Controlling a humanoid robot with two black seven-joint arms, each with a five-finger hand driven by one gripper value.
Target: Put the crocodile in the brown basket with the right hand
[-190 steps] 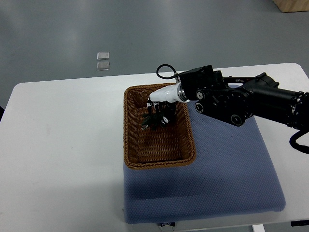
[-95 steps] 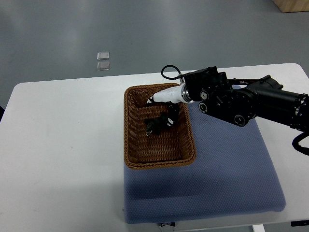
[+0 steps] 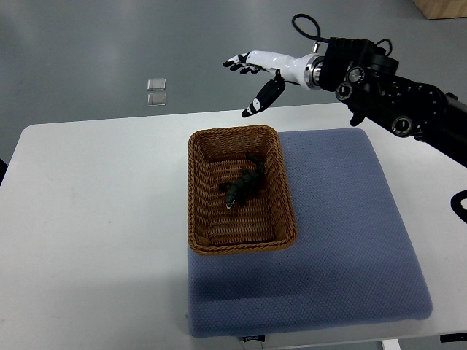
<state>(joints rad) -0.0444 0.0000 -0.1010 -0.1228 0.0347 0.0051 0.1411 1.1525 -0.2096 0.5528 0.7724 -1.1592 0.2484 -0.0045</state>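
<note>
Since the earlier frames the right robot hand (image 3: pixel 252 73) has come up out of the brown basket (image 3: pixel 198 191) and now hangs past the surface's far edge, over the grey floor (image 3: pixel 87 51). It's released: white palm flat, dark-tipped fingers (image 3: pixel 232 63) spread, thumb angled down toward the surface, nothing held. Black forearm runs in from the pic's right edge w/ a cable loop (image 3: pixel 306 25) near the wrist.

Crocodile (image 3: pixel 243 185) lies inside the basket, dark, stretched diagonally on the woven bottom, roughly mid-basket toward the far-right part, apart from the hand. Before, the hand was down in there w/ it.

Basket sits on the white surface (image 3: pixel 87 219), its right side and near end overlapping the blue-grey mat (image 3: pixel 350 240), which covers the right part of the surface. Nothing stands betw. hand and basket; basket walls ring the toy on all sides. Two small clear squares (image 3: pixel 155 92) lie on the floor beyond the surface, left of the hand. A tan wooden corner (image 3: pixel 441 7) shows at top right. Left arm not in the pic.
</note>
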